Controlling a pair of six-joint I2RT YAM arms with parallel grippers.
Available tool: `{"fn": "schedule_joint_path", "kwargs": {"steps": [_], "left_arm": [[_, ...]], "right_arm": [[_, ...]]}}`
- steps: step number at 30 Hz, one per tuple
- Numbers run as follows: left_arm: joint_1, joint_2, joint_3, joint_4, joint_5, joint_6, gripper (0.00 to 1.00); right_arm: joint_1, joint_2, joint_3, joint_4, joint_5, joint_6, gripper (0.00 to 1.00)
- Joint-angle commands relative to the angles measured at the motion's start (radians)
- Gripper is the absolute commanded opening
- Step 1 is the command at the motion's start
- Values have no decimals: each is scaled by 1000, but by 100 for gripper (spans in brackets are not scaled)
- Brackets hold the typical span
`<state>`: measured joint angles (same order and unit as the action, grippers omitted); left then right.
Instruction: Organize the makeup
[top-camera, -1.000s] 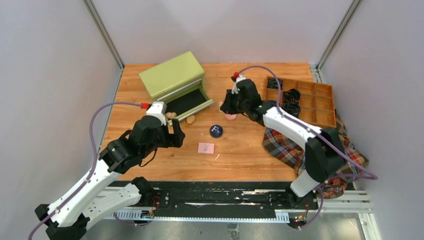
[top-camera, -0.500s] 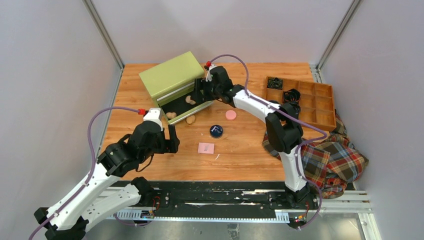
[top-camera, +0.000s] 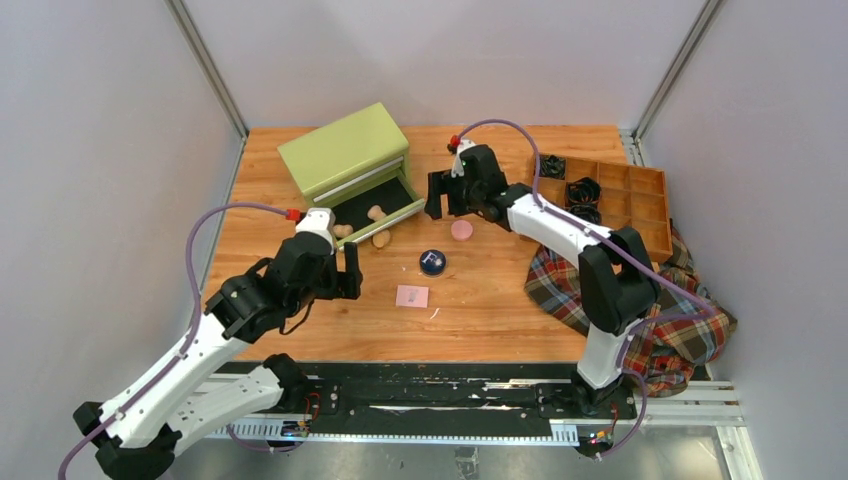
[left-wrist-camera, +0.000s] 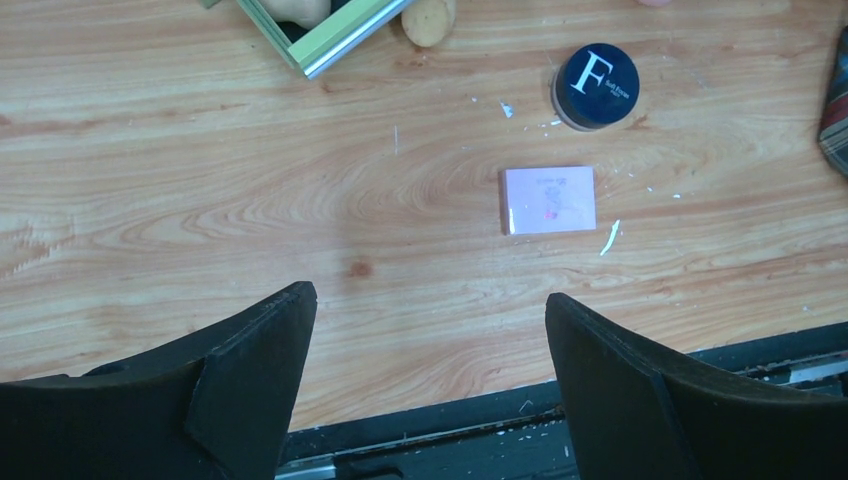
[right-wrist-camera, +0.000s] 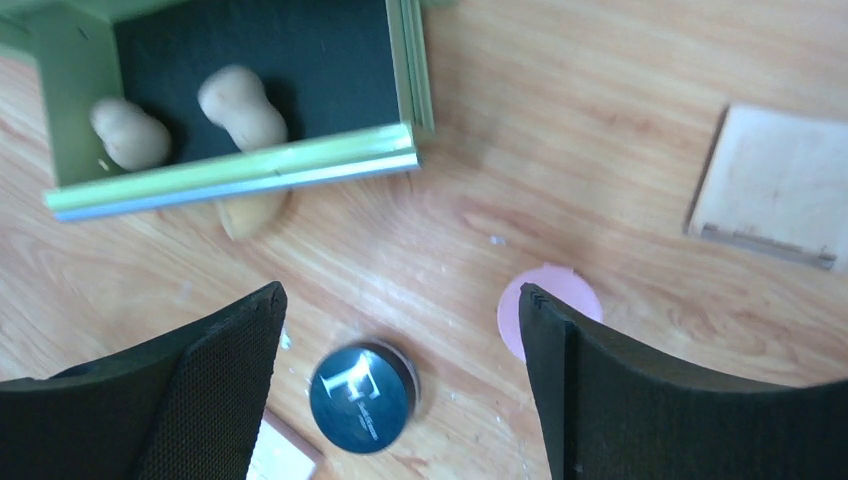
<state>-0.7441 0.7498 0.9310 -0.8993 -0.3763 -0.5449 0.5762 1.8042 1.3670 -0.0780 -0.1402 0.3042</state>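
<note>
The right fingers (right-wrist-camera: 230, 350) are spread wide and hold nothing. Their camera shows two sponges (right-wrist-camera: 240, 105) in the open drawer (right-wrist-camera: 240, 175). A third sponge (right-wrist-camera: 250, 212) lies just outside its front. The compact (right-wrist-camera: 362, 395) sits between the fingers, and one finger half hides the pink disc (right-wrist-camera: 560, 290). The left fingers (left-wrist-camera: 265, 350) are spread and empty too. Their camera shows the whole pink pad (left-wrist-camera: 549, 200) ahead on the surface (left-wrist-camera: 200, 180). Only the top view shows the tray (top-camera: 640, 235).

Overhead and both close downward wrist views share the navy compact (top-camera: 432, 262).
</note>
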Motion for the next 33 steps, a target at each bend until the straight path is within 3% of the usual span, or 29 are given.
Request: {"fn": "schedule_joint_path", "kwargs": {"steps": [1,7,12,18,22,30,33], "left_arm": [[6,46,-4,54,16,4,89],[10,44,-9,51,-6,14,89],[14,34,-10,33,-13,11,89],[17,10,-6,12,-24,12,89],[18,-7,-13,5,-14,-6,89],[20,-10,-22,4,-18,-7,89],[20,-9,-17,5,-29,-10,89]], "right_arm": [[13,5,-49,-112,-38,-67,89],[93,19,-86,-190,9,-97,99],[132,87,-60,-214,-16,-104,100],[169,170,-29,-241,72,-96,96],[176,165,-46,-238,96,-92,81],[177,58,-49,-258,135,-122,33],[176,11,-28,-261,154,-138,28]]}}
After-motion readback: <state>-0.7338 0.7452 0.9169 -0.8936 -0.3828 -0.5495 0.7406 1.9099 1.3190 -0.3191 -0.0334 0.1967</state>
